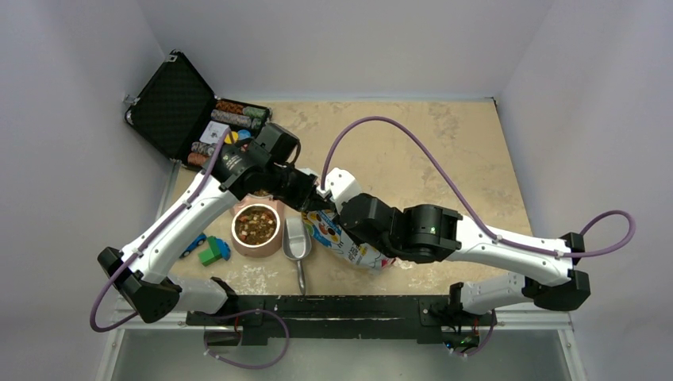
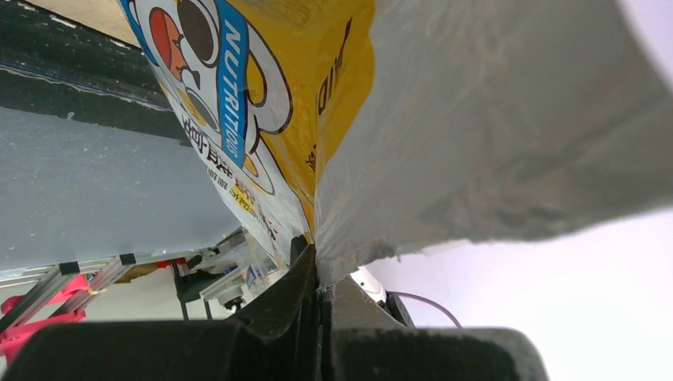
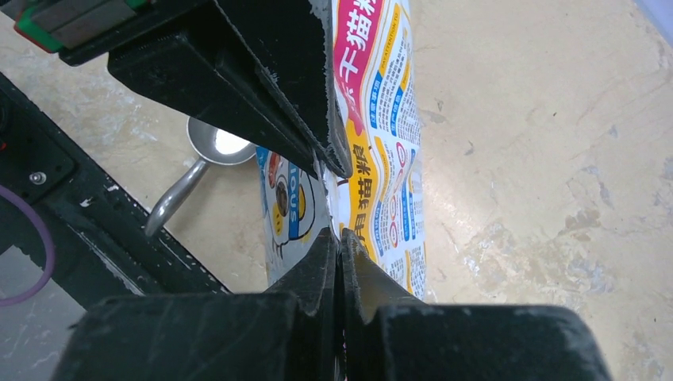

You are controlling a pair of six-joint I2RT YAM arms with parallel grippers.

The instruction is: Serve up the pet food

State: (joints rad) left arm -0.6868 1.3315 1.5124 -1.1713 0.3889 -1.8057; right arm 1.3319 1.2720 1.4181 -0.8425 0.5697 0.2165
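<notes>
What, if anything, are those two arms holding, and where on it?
Both hold the food bag: the jaws of the left arm pinch an edge where its silver lining shows; those of the right arm pinch another edge.

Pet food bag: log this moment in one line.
left gripper shut on glossy white printed bag | right gripper shut on bag | brown kibble in pink round bowl | metal scoop beside bowl

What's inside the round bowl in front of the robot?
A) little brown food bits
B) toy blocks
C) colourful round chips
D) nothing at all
A: from above, the bowl holds brown and tan kibble, while the toy blocks lie beside it and the chips sit in the black case.
</notes>
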